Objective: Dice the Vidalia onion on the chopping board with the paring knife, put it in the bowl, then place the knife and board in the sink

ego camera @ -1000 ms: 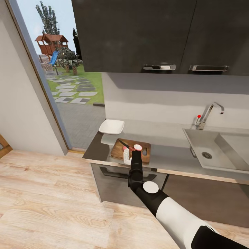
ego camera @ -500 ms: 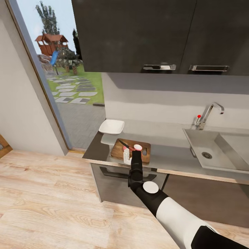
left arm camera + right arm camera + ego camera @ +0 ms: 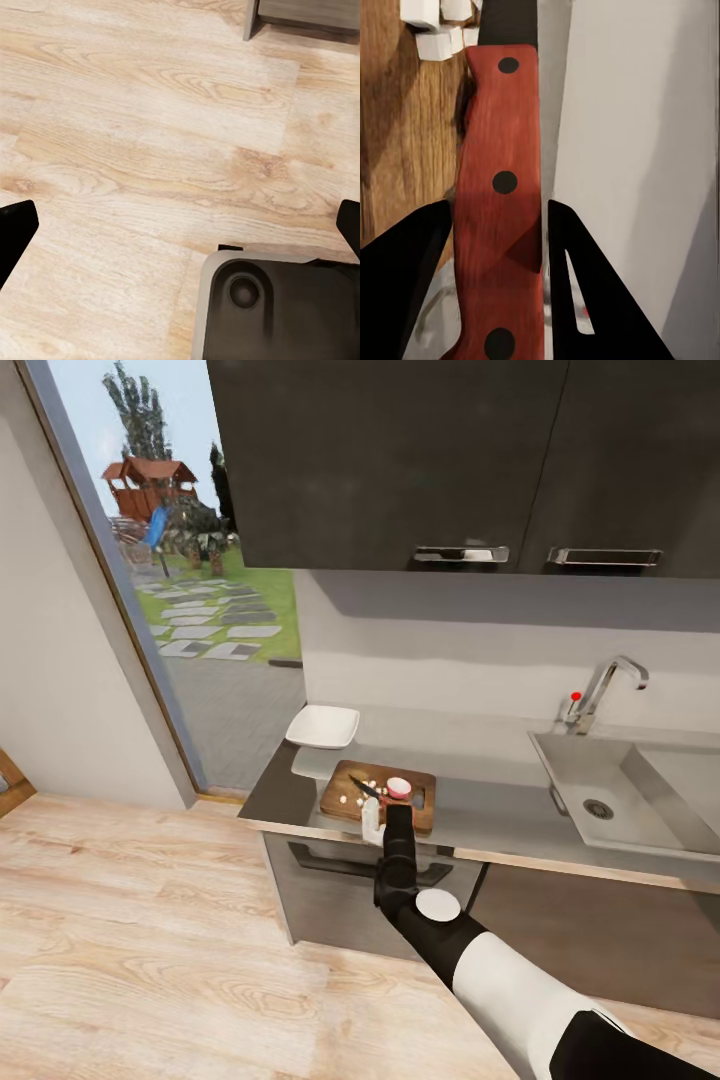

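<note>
Right gripper (image 3: 372,812) reaching over the front edge of the rectangular brown wooden chopping board (image 3: 350,780), its two dark fingers (image 3: 405,262) clamped either side of the red-orange riveted handle of the small paring knife (image 3: 499,187). Dark grey blade pointing toward 11 o'clock across the board in the head view, tip among the cut pieces.

Tiny white bits of diced onion (image 3: 352,796) scattered on the board's left half, at 9 o'clock from the knife; a few white cubes (image 3: 435,34) beside the blade's base in the right wrist view. Remaining piece of the pinkish-red-skinned, pale-fleshed Vidalia onion (image 3: 399,787) sitting on the board at 1 o'clock from the gripper, just beside the slot handle.

Board lying on the smooth grey countertop (image 3: 490,815), near its front edge. Shallow squarish white bowl (image 3: 322,726) at 11 o'clock from the board, apart from it. Rectangular grey steel sink (image 3: 610,795) well off at 3 o'clock, with round drain and chrome tap (image 3: 600,690) with a red dot behind it. Dark wall cabinets (image 3: 460,460) above.

Left gripper (image 3: 180,225) hanging over pale wood-plank floor (image 3: 150,135), black fingertips at opposite edges of the left wrist view, spread wide with nothing between them.
</note>
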Tool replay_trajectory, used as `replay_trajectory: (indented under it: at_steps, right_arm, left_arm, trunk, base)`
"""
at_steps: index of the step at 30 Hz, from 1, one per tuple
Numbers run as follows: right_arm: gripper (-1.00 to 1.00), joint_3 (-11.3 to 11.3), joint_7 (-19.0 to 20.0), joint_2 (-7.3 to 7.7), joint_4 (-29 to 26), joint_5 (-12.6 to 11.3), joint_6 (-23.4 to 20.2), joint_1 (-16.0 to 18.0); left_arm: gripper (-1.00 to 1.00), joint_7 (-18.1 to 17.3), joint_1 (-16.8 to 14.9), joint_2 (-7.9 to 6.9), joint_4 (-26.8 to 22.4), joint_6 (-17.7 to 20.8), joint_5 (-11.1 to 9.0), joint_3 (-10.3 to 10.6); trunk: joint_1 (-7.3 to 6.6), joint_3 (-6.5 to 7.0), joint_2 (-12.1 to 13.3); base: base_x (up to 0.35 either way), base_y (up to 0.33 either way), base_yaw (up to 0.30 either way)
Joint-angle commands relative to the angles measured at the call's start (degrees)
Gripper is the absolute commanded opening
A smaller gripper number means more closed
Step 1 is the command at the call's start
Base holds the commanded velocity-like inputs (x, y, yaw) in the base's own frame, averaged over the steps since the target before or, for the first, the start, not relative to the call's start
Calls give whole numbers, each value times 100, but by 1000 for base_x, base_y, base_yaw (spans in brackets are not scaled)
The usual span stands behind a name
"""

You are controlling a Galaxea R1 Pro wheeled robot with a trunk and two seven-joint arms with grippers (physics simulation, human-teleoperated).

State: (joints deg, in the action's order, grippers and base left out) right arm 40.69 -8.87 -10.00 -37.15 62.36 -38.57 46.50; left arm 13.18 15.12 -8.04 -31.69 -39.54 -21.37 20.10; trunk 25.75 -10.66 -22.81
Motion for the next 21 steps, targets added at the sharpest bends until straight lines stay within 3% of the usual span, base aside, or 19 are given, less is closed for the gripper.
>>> replay_trajectory:
  at_steps: [1,4,6,13,21]
  right_arm:
    - [-100,27,-26,0,-51,1,-39,8]
    - [-100,0,-100,0,-707,4,-157,8]
    - [-100,-6,-106,0,-856,1,-411,8]
    - [-100,8,-86,0,-797,-12,-528,8]
    - [-100,25,-39,0,-442,-13,-514,8]
  left_arm:
    - [100,54,-1,-9,-12,-10,-27,47]
    - [100,53,-1,0,-12,-10,-26,49]
    - [100,56,-1,33,-12,-10,-25,53]
    - [100,61,-1,100,51,-10,-19,53]
    - [100,61,-1,101,75,-10,-17,48]
  trunk:
    - [4,-10,-11]
    - [4,-10,-11]
    - [4,-10,-11]
    - [4,-10,-11]
    - [4,-10,-11]
  base:
    - [0,0,0]
    - [0,-39,0]
    - [0,-229,0]
    - [0,-292,0]
    - [0,-29,0]
